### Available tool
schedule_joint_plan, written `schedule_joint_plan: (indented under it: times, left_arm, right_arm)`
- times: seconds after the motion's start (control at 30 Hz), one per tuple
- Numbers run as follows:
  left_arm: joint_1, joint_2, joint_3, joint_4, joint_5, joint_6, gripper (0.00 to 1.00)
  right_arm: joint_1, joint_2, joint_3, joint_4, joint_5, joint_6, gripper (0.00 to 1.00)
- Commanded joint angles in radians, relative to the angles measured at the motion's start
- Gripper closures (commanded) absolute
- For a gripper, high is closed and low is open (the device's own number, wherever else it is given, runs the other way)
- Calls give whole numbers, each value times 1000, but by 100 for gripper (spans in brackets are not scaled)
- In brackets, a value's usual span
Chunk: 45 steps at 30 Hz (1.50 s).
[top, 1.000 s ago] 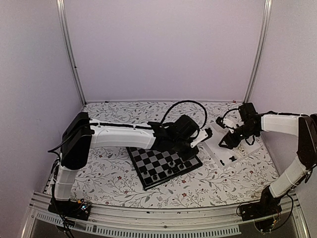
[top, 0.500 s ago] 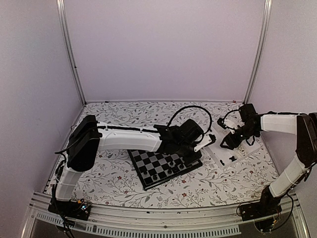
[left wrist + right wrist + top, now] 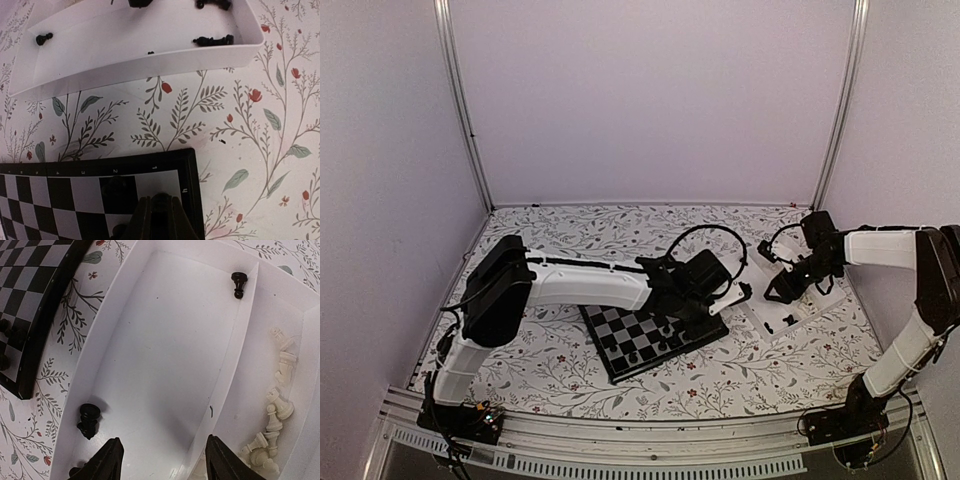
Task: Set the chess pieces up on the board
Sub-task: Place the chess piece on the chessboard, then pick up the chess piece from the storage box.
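The only writing in view is on the dark border of the board (image 3: 80,172): small pale square marks, of which a "1" and a "2" seem readable in the left wrist view. The rest are too small to make out.

The board lies mid-table (image 3: 555,375), nearer the near edge and turned at an angle. The left gripper (image 3: 159,210) hangs over its near right corner. Its fingers are pinched narrow on a black piece (image 3: 161,199), dark and round-topped, held above the corner square just inside the border. Other black chess pieces (image 3: 642,354) stand along the board's near right side.

Just beyond that corner, toward the table's right edge, lies the white tray (image 3: 250,325), close to the board but not touching it. Its wide compartment holds a few black figures (image 3: 89,421), well apart from one another. The narrow compartment beside it holds a heap of cream-white figures (image 3: 276,407), most of them lying on their sides.

The right gripper (image 3: 165,460) hovers over the wide compartment with its fingers spread about halfway. Nothing is between them. One black figure lies just beside its left finger (image 3: 111,458); the cream heap is near the other.
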Motion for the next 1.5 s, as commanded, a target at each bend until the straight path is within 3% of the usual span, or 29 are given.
schedule_joint_plan:
  times: [0.0,0.47,0.63,0.8,0.97,1.47]
  left_arm:
    - [-15,27,40,-22,-3,-2,90]
    - [-15,26,59,-22,-9,-17,77]
    - [-15,-54,45,-1,-26,-24,73]
    - [-8,-174,-5,51,-48,-15,69]
    - [4,-190,-11,52,-44,-26,69]
    - [18,-209,-44,63,-12,-61,69]
  right_arm:
    - [-6,20,15,-10,-11,5,40]
    - [-6,21,19,-18,-18,5,40]
    - [-10,-12,28,-59,-4,-29,41]
    - [-26,-61,44,-249,-129,-222,45]
    - [-24,-69,59,-375,-153,-380,51]
    - [133,37,-13,-306,21,-397,49]
